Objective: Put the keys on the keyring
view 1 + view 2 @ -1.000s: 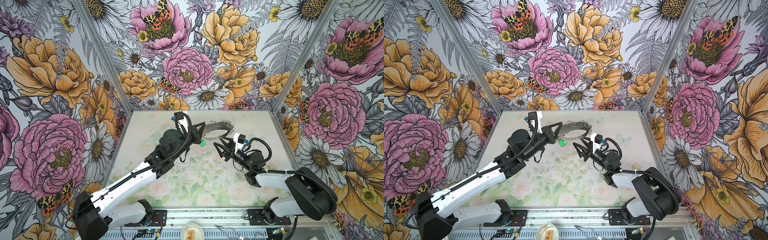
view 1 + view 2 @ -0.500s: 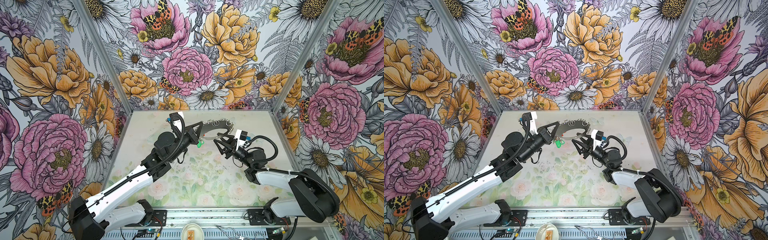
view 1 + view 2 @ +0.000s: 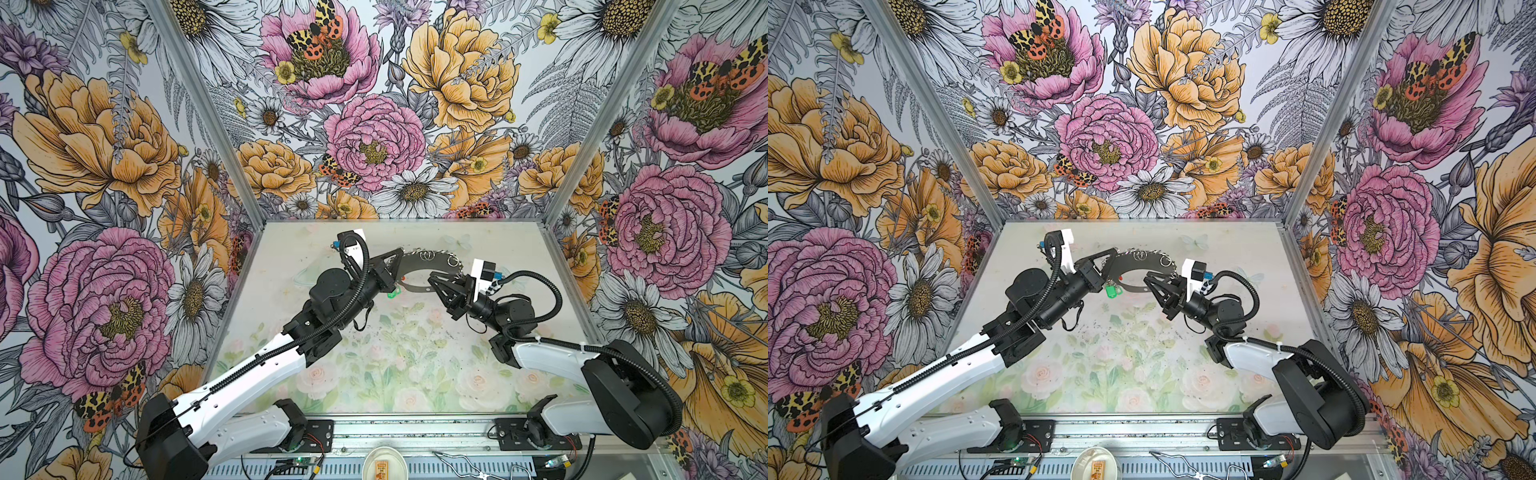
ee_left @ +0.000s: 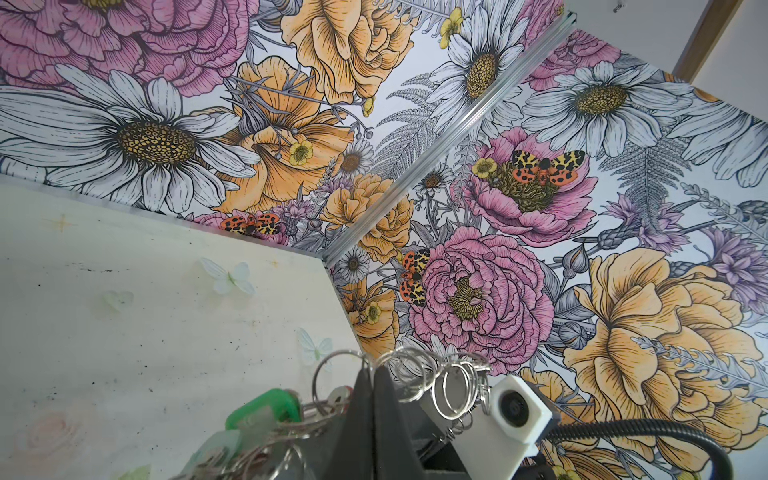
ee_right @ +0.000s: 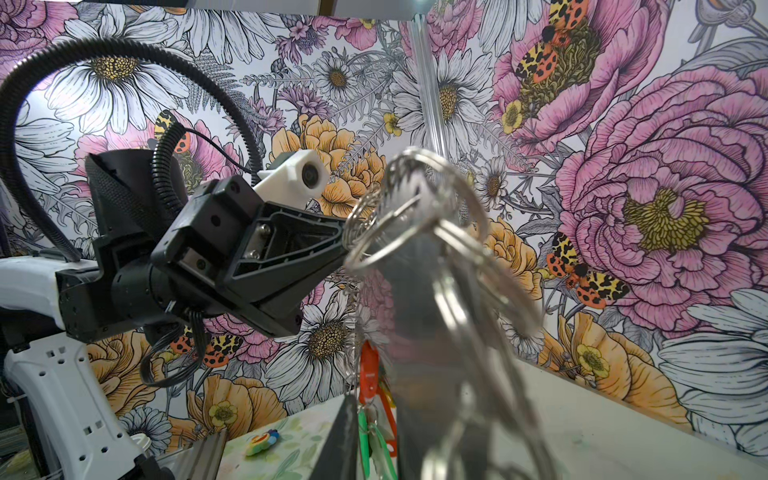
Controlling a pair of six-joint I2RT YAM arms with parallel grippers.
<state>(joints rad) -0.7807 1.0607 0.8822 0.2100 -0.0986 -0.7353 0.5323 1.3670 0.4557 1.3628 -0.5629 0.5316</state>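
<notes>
Jaws of the left arm clamp the keyring (image 3: pixel 1129 266), the right ones are closing

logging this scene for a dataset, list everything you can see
keyring: one, grey with silver split rings, held in the air over the table's far half
green key: one, hanging from the keyring
red key: one, hanging beside it
small charm: one, multicoloured, on the table
dish: one, white, outside the front rail
table: one, pale floral
left gripper: shut on the keyring
right gripper: closing at the keyring's opposite side
</notes>
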